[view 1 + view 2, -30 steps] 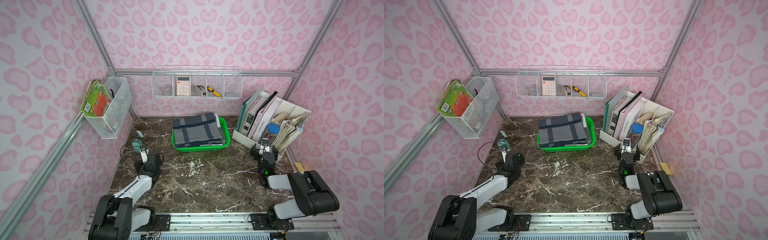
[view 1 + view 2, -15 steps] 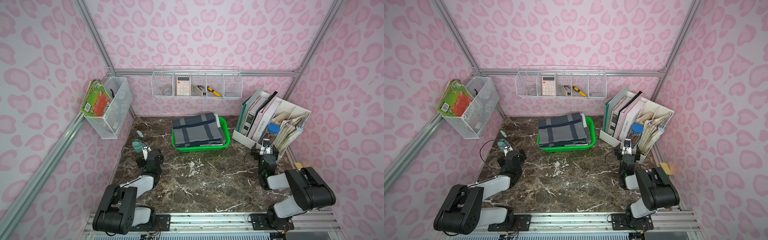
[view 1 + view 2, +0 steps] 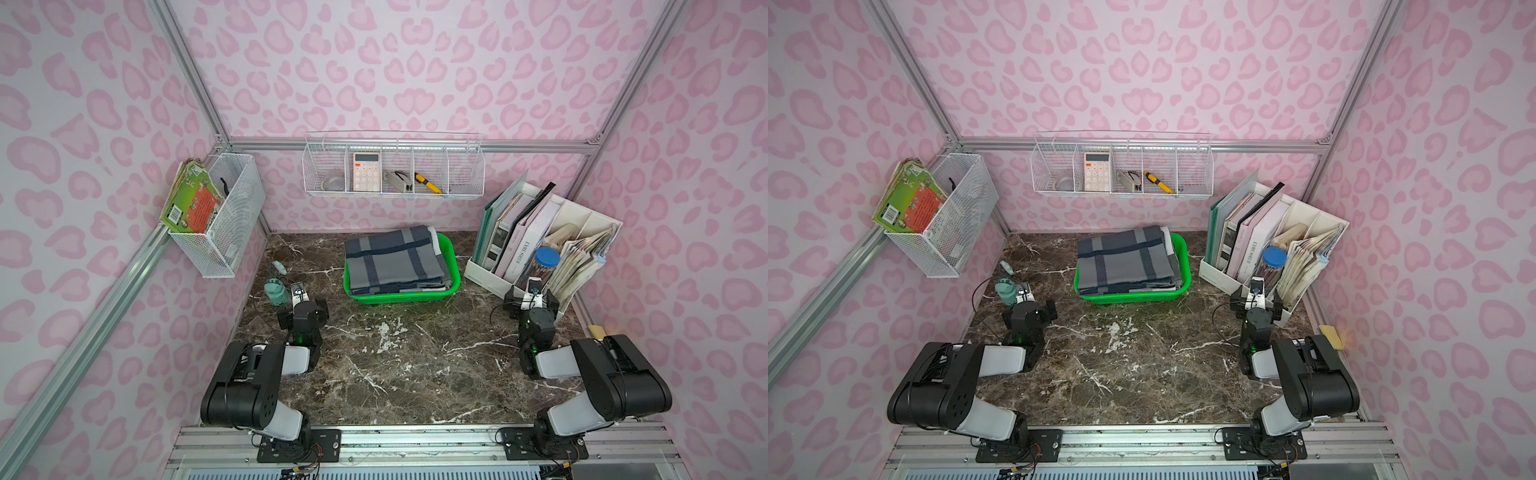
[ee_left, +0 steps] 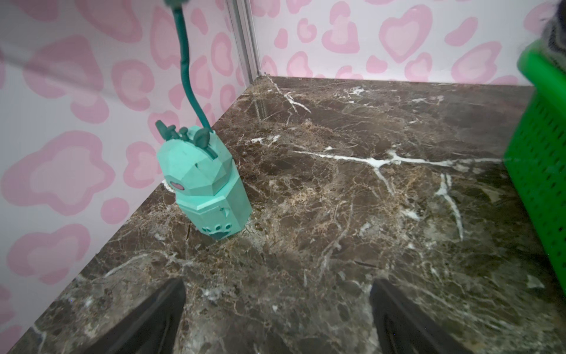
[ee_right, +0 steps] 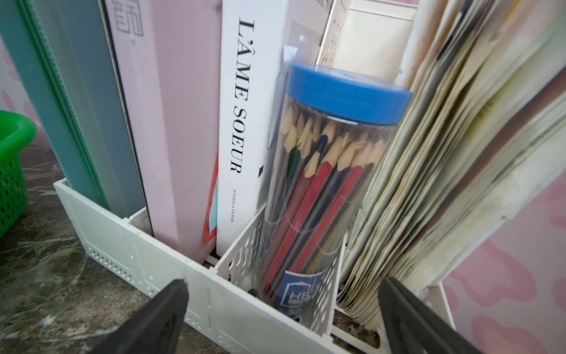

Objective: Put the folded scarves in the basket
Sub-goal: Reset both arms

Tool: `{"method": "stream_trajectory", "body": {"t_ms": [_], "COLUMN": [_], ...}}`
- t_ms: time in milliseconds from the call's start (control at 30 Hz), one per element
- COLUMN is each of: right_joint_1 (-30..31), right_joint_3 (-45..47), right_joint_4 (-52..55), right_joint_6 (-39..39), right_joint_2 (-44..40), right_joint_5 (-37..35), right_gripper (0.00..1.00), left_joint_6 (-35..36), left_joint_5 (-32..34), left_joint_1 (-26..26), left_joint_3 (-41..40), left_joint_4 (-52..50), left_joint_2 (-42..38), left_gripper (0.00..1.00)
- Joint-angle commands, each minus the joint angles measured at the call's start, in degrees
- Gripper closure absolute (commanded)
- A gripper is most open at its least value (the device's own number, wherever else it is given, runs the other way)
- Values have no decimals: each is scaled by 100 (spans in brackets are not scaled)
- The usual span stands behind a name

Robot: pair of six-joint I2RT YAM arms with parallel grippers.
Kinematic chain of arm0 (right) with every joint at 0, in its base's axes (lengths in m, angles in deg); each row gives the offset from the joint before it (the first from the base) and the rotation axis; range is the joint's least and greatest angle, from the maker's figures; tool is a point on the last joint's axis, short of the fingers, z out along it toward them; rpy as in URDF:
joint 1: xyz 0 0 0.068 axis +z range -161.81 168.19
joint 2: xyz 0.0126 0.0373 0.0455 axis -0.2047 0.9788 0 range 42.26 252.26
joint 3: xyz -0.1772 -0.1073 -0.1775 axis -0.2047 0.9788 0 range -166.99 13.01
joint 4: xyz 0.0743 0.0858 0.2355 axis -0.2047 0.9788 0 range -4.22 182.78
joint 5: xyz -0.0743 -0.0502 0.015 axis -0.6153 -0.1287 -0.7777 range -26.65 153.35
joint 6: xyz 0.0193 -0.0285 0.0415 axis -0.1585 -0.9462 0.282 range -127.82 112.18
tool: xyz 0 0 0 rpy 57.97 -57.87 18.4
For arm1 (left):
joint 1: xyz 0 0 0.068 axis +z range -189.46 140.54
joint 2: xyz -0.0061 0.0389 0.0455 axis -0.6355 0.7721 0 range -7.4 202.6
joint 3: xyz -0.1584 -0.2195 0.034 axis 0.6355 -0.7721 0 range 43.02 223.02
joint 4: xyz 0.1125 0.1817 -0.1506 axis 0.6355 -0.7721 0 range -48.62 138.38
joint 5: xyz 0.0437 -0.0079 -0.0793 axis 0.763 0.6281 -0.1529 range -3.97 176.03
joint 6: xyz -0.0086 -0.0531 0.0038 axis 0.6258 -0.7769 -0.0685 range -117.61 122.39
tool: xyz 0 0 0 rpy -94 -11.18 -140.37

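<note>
Folded scarf [image 3: 395, 259] lies in the basket [image 3: 399, 297], covering its floor and far rim. Left end effector [image 4: 278, 286] stands wide, holding nothing, near a teal figurine [image 4: 203, 184]. Right end effector [image 5: 281, 285] stands wide, holding nothing, just short of the file rack [image 5: 147, 263]. Bare table [image 3: 415, 353] separates arms and basket.

left arm [image 3: 249, 386]: black joints, white links | right arm [image 3: 615, 382]: alike | both: green light, black jaws

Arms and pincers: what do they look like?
Alike: left arm and right arm have bulky black joint housings, white link covers, black wrists with a green light, thin black cables. The left pincer and right pincer have plain black tapered fingers.
</note>
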Motion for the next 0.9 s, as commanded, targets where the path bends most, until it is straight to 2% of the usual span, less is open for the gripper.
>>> {"method": "stream_trajectory", "body": {"t_ms": [0,100,200,300,367,433,533,867], "right_joint_1": [-65,-96,-178,-504,-484,-467,-457,-442], "right_joint_3": [34,27,51,299,445,296,393,387], "right_joint_4": [-139,-124,-134,-443,-1055,-536,-973,-904], "right_joint_6": [129,149,196,440,411,450,404,411], "right_joint_2": [-36,-37,-45,32,247,93,235,200], "right_joint_5": [302,381,593,1127,951,904,868,826], "right_gripper": [1,1,1,2,0,0,0,0], "left_joint_6": [-120,-500,-173,-372,-399,-396,-396,-402], "left_joint_5": [-370,-740,-847,-877,-911,-912,-912,-917], "left_joint_1": [162,435,468,534,564,564,564,570], "left_joint_3": [43,-31,96,216,225,227,224,224], "left_joint_4": [190,272,712,238,252,221,237,246], "left_joint_2": [-32,103,546,422,427,420,418,418], "left_gripper": [1,1,1,1,1,1,1,1]}}
